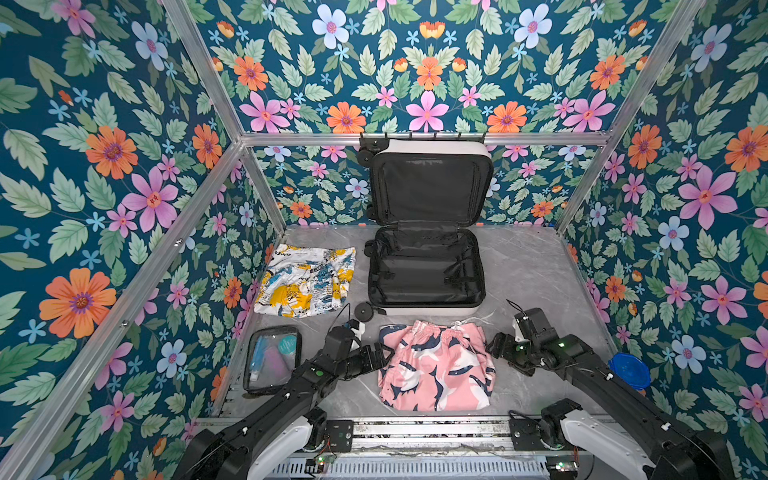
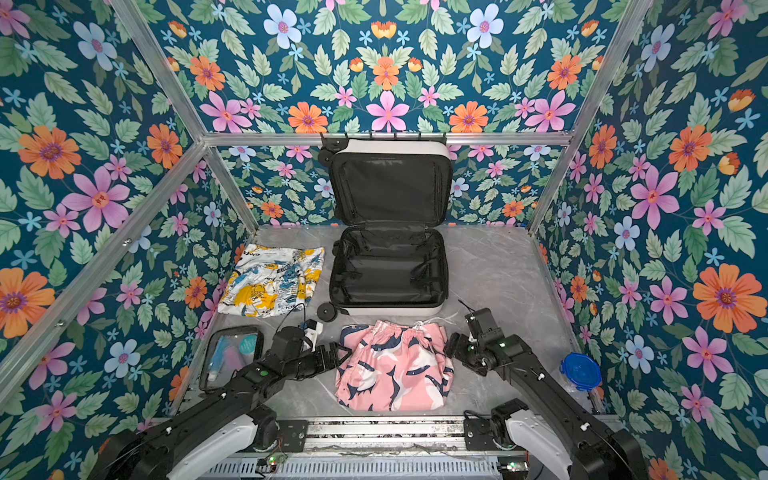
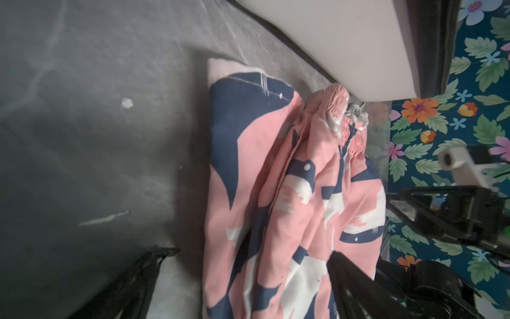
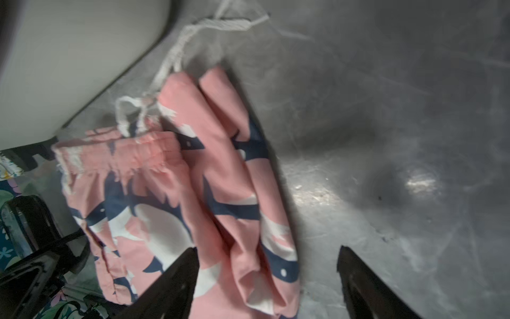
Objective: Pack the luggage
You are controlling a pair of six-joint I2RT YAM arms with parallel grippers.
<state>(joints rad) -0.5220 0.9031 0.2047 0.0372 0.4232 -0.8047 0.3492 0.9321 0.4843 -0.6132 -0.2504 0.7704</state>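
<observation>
Shorts [image 1: 436,365] between released tools: left tool [image 1: 385,354] at nine o'clock, right tool [image 1: 493,345] at three, luggage [image 1: 428,311] at twelve.

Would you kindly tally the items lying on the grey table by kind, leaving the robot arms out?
Luggage, white hard-shell suitcase with black lining: 1
Folded garments, pink shorts with navy and white print and white garment printed yellow and blue: 2
Clear black-edged toiletry pouch: 1
Clear plastic container with blue lid: 1
Total: 5
</observation>
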